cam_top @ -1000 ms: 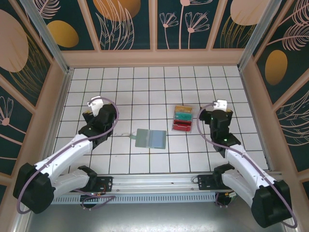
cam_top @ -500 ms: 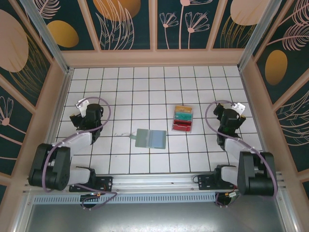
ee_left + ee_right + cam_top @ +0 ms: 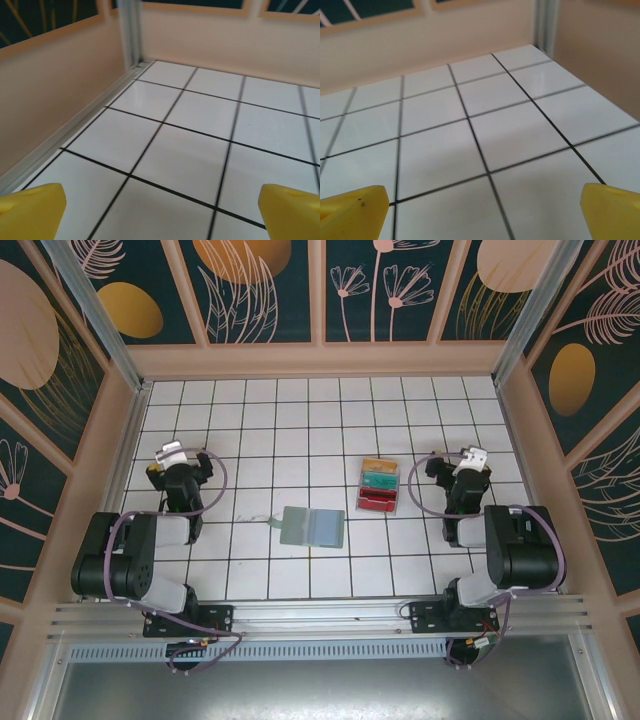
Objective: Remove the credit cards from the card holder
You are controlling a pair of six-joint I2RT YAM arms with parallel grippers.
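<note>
From the overhead camera I saw the card holder (image 3: 313, 527) lying open and flat on the white tiled table (image 3: 300, 420), near the middle and between the two arms. Its grey-green panel was on the left and its pale blue-grey panel on the right. The credit cards (image 3: 379, 484) sat outside it in a small clear tray (image 3: 400, 508), just beyond the holder's right corner. They were lined up yellow-gold farthest from me, teal in the middle and red nearest. The left gripper (image 3: 180, 464) stood well to the left of the holder, over bare tiles near the side wall (image 3: 120, 455), and it held nothing. In its wrist camera the yellow fingertips (image 3: 30, 210) sat at opposite edges of the picture, spread wide over the floor. The right gripper (image 3: 458, 466) stood to the right of the tray, apart from it. Its fingertips (image 3: 350, 207) were likewise released wide, with only tiles between them.
</note>
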